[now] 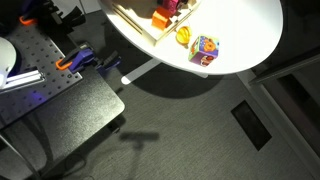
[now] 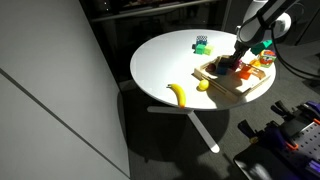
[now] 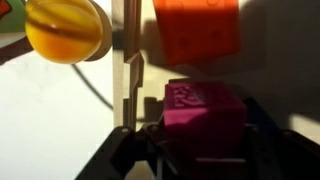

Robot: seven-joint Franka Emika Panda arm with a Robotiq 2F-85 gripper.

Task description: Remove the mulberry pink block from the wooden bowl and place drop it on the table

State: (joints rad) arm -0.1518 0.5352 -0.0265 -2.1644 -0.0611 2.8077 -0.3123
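Observation:
The mulberry pink block (image 3: 205, 115) sits between my gripper's (image 3: 205, 150) two dark fingers, which press against its left and right sides. It is inside the wooden bowl (image 3: 130, 70), just by the raised rim. In an exterior view the gripper (image 2: 240, 65) reaches down into the wooden bowl (image 2: 238, 88) on the white table (image 2: 165, 65). In an exterior view the bowl (image 1: 135, 22) and table (image 1: 245, 30) show at the top edge, with a bit of the pink block (image 1: 172, 5).
An orange block (image 3: 198, 30) lies in the bowl just beyond the pink one, also seen in both exterior views (image 1: 160, 17) (image 2: 265, 60). A yellow ball (image 3: 65, 30) and a multicoloured cube (image 1: 204, 48) stand on the table outside the rim. A banana (image 2: 178, 93) lies nearer the table edge.

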